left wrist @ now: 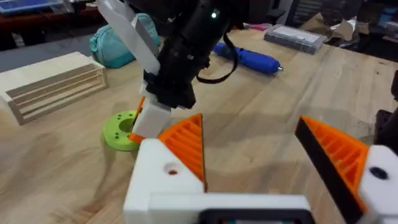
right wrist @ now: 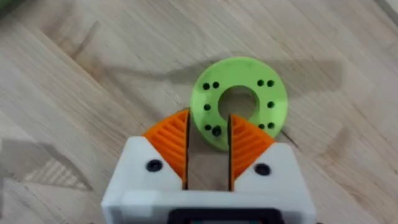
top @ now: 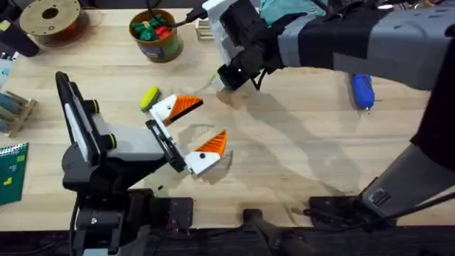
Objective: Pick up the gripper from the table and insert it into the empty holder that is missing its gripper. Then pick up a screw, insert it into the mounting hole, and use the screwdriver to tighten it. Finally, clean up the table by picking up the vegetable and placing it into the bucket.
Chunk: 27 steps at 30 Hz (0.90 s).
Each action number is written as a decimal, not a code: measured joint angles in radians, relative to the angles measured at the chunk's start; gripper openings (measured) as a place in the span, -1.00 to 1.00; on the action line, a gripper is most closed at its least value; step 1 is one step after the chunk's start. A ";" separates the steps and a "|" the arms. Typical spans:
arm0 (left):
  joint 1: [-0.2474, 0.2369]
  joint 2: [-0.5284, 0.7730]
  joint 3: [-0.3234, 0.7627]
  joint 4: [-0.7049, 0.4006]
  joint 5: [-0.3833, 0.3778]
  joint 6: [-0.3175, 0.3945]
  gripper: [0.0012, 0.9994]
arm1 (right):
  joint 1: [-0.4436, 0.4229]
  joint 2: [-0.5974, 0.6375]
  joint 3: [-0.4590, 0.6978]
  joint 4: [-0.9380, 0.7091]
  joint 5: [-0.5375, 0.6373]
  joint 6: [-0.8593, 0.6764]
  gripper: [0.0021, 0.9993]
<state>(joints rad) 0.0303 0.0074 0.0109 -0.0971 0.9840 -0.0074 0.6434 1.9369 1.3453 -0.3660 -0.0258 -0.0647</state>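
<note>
My right gripper (right wrist: 208, 118) hangs low over a flat green ring-shaped disc (right wrist: 239, 99), open by a narrow gap, with the disc's near rim between its orange fingertips. It shows at the back middle of the table (top: 229, 80). My left gripper (top: 212, 119) stands wide open at mid-table with nothing between its fingers (left wrist: 186, 146). The yellow vegetable (top: 149, 97) lies just beyond the left gripper. The olive-green bucket (top: 158, 50) stands at the back. The blue screwdriver (top: 362, 90) lies on the right. The once-loose gripper finger is in its holder on my left gripper, and the screw stands in the green disc.
Red and green toy pieces fill the bucket. A wooden slatted rack (left wrist: 50, 87) and a teal bag (left wrist: 115, 46) sit behind the disc. A filament spool (top: 50, 18) is at the back left. Bare wood lies between the left gripper and the screwdriver.
</note>
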 joint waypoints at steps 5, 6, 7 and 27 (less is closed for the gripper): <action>0.000 0.000 0.000 0.000 0.000 0.000 0.86 | 0.000 0.000 0.000 0.000 0.008 0.000 -0.40; 0.000 0.000 0.000 0.000 0.000 0.000 0.86 | 0.000 0.000 0.000 0.000 0.008 0.000 -0.40; 0.000 0.000 0.000 0.000 0.000 0.000 0.86 | 0.000 0.000 0.000 0.000 0.009 0.000 -0.40; 0.000 0.000 0.000 0.000 0.000 0.000 0.86 | 0.000 0.000 0.001 0.000 0.022 -0.007 -0.99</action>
<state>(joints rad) 0.0303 0.0071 0.0109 -0.0971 0.9840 -0.0074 0.6434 1.9372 1.3464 -0.3656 -0.0036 -0.0721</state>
